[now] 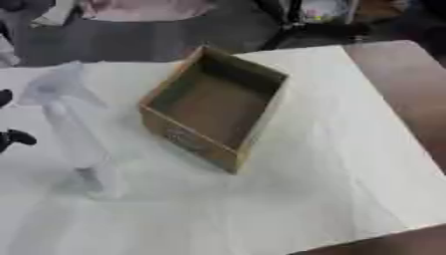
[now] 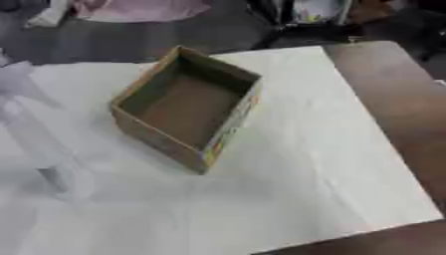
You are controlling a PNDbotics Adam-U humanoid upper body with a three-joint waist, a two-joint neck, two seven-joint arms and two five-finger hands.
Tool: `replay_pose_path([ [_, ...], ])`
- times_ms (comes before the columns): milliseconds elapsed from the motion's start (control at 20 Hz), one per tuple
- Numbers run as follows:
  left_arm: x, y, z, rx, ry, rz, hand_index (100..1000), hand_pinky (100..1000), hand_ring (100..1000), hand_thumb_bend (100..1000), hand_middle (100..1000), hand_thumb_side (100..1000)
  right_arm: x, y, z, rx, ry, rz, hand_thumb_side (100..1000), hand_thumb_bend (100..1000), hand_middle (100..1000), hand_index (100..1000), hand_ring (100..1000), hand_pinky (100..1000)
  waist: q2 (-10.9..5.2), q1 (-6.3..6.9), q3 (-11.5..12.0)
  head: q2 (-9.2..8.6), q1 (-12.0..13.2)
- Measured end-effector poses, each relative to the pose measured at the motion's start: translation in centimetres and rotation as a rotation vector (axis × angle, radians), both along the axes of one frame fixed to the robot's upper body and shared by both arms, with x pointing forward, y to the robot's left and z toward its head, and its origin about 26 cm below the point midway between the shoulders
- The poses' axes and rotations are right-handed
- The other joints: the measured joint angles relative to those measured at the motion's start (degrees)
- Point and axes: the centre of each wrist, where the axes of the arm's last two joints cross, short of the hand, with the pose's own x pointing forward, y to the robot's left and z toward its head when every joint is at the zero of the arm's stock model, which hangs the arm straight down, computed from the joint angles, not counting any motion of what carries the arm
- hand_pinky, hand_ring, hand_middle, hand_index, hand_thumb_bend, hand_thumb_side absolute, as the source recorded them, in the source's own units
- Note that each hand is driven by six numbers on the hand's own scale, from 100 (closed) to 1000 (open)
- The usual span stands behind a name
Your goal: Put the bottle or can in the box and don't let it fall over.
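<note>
A white cloth is spread over most of a brown table, whose bare wood is exposed along the right edge and at the lower right corner of the frame. The cloth is faintly creased, with soft folds running across its near part.

At the left of the frame, a clear, blurred shape is seen standing on the cloth; it is taken to be a transparent bottle, wider and paler at its top and narrower toward its base, tilted slightly, though its outline cannot be made out sharply. It is set apart from the box, outside it.

At the far left edge, small black parts of the left hand are seen just beside the bottle; whether its fingers are spread or curled cannot be told.

Near the centre, an open cardboard box is placed on the cloth, turned at an angle, with a brown floor and printed markings on its near outer wall.

Beyond the table, a dark grey floor is seen, with a pale pink object at the top and dark, indistinct items at the upper right.
</note>
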Motion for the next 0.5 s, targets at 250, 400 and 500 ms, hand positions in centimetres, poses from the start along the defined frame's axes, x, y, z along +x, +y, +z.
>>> replay_pose_path([
  [250, 0.00, 0.00, 0.00, -0.002, -0.001, 0.000, 874, 565, 956, 135, 730, 757, -0.10, 0.06, 0.12, 0.003, -0.002, -0.002, 421, 100, 818, 920, 1000, 807, 0.00, 0.00, -0.01, 0.07, 0.03],
  [400, 0.00, 0.01, 0.01, -0.005, -0.003, 0.003, 885, 567, 960, 137, 744, 758, -0.10, 0.06, 0.12, 0.004, -0.002, -0.003, 433, 100, 820, 920, 1000, 807, 0.00, -0.02, -0.03, 0.45, 0.44],
  [500, 0.00, 0.05, 0.04, -0.005, -0.006, 0.006, 890, 568, 963, 139, 753, 756, -0.10, 0.06, 0.12, 0.005, -0.003, -0.003, 451, 100, 821, 921, 1000, 807, 0.00, -0.09, 0.00, 0.87, 0.70],
])
